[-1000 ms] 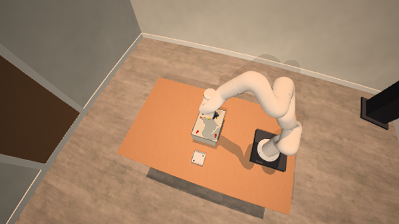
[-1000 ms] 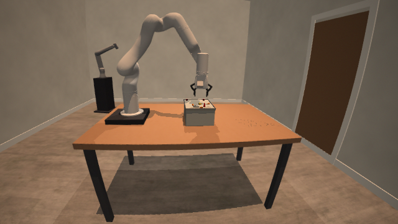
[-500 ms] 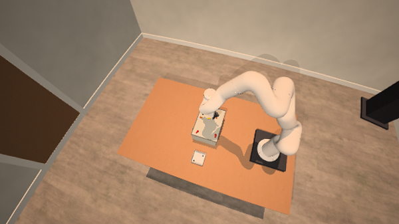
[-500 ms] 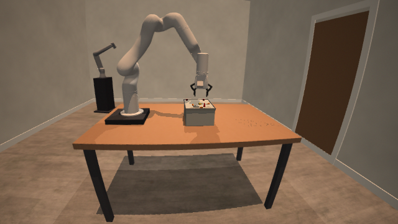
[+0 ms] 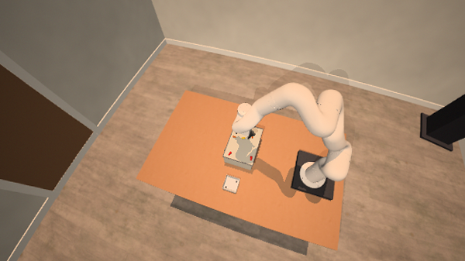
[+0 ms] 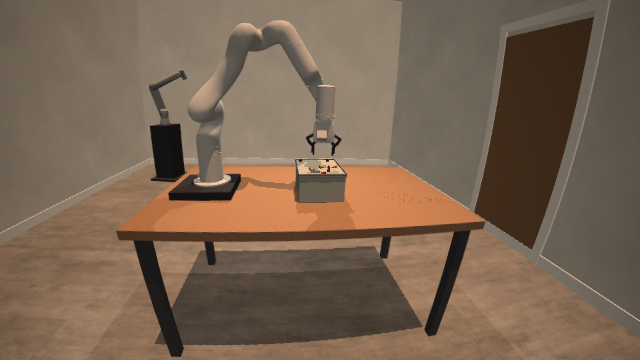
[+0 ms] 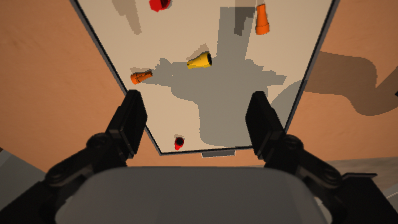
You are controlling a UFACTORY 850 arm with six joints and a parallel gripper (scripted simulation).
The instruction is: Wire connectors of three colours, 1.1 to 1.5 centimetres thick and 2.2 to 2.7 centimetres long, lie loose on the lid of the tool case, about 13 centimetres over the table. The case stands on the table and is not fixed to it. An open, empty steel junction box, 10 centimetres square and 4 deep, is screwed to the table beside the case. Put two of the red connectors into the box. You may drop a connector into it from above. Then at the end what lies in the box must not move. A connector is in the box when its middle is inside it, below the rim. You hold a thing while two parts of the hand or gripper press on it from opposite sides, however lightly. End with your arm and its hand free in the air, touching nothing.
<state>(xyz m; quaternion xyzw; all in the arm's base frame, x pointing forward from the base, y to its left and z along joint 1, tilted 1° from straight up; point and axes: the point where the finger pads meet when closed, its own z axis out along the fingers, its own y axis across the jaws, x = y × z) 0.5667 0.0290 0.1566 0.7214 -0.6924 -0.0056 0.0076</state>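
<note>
Orange table (image 6: 400, 215) carries the tool case (image 6: 320, 192), with the junction box (image 5: 231, 184) just beside it and holding nothing. Gripper (image 7: 196, 125) hangs above the lid's far end, fingers fully spread and nothing between them.

Red connectors lie loose on the lid: one (image 7: 178, 142) near the edge below the gripper, another (image 7: 160, 4) farther along.

Risks:
- Edge connector is small and round — an off-centre closure would likely squirt it off the lid.
- Case is unfixed — a hard descent may shift it.
- Orange connector (image 7: 141, 77) nearby invites a wrong-colour pick.
</note>
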